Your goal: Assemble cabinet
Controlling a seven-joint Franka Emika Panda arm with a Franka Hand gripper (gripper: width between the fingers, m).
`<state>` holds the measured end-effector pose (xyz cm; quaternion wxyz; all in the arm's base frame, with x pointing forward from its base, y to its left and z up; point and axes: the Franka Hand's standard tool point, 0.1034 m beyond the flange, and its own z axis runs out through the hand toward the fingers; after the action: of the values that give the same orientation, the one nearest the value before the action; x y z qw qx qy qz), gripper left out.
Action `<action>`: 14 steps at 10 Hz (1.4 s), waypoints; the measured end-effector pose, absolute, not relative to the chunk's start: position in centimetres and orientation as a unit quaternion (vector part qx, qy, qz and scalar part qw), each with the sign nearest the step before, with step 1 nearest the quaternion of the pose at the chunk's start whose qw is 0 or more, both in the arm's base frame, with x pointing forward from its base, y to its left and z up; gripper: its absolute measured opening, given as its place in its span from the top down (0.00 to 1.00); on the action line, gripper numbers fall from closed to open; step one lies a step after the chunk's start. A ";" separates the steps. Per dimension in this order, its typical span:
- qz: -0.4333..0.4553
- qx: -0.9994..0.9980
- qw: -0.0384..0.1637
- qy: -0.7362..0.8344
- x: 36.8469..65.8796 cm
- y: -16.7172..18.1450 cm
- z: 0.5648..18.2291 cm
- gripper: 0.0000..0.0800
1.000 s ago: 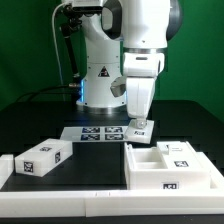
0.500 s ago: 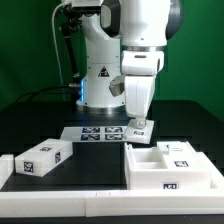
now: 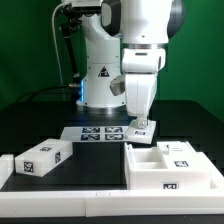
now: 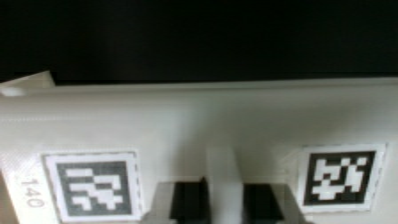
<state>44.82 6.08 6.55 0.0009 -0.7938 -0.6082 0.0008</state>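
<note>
My gripper (image 3: 140, 120) points straight down at the back of the table and is shut on a small white tagged cabinet piece (image 3: 141, 128) that is held in the air beside the marker board (image 3: 95, 133). In the wrist view the piece (image 4: 196, 120) fills the frame with two square tags, and my dark fingers (image 4: 187, 200) grip a thin white wall between them; the gripper (image 4: 226, 197) is centred there. The large white cabinet body (image 3: 150, 170) lies open at the front on the exterior view's right. Another white tagged panel (image 3: 45, 157) lies at the left.
A long low white border rail (image 3: 60, 187) runs along the front edge. A further small tagged white piece (image 3: 178, 150) sits at the body's far side. The robot's base (image 3: 98, 75) stands behind the marker board.
</note>
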 end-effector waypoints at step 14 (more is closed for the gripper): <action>-0.018 -0.730 -0.004 -0.683 46.1 5.3 6.2 0.91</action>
<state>46.10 5.32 6.24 -0.0041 -0.7303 -0.6829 -0.0175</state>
